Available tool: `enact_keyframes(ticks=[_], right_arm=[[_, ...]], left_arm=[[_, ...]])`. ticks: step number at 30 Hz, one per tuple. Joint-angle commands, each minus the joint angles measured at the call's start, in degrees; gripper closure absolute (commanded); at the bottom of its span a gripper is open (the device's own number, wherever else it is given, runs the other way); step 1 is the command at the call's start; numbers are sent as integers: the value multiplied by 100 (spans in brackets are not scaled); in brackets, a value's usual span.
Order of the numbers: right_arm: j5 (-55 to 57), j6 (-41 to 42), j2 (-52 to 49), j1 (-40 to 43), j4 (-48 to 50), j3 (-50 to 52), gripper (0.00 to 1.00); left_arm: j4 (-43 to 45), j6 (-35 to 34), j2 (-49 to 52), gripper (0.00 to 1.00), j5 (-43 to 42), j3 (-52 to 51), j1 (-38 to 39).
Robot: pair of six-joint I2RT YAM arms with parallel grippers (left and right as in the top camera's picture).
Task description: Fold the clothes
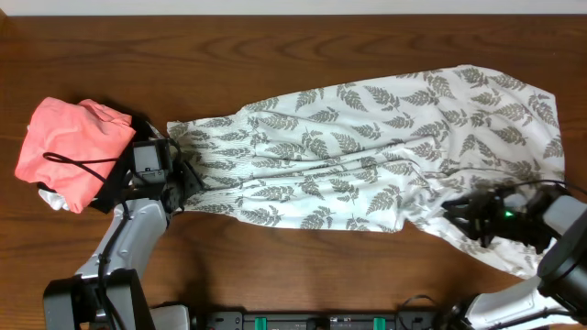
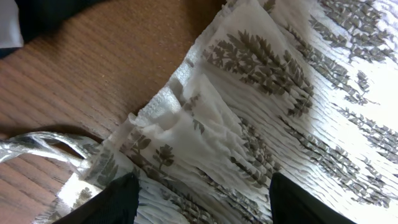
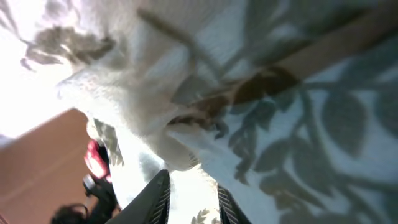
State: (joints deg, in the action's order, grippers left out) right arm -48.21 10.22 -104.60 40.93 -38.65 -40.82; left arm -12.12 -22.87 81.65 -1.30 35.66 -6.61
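Dress [image 1: 367,156], spread lengthwise on the table [image 1: 275,46]: thin, light, limp cloth, likely to slip and bunch. Left gripper [image 2: 204,182]: fingers wide, with the gathered top edge just ahead of them, ungripped. Right gripper [image 3: 189,190]: fingers narrow, apparently pinching hem cloth between them. Best held at corners and edges.

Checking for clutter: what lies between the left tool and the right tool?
Only the fern-print dress, lying from left tool to right tool, in the overhead view.
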Motion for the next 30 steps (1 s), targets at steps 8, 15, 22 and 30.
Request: enact_keyframes(ticks=[8,15,22,30], right_arm=[[3644,24,-533,400,68,-826,67],[4225,-87,-533,365,-573,-1729,65],[4238,-175,-481,146,-1154,-2229,64],[4487,-216,116,-380,-1213,-2295,61]], left_arm=[[-42,57,48,32,26,11,-22],[-63,57,48,32,26,11,-22],[-61,57,48,32,26,11,-22],[-59,280,-17,33,-1056,81,-4]])
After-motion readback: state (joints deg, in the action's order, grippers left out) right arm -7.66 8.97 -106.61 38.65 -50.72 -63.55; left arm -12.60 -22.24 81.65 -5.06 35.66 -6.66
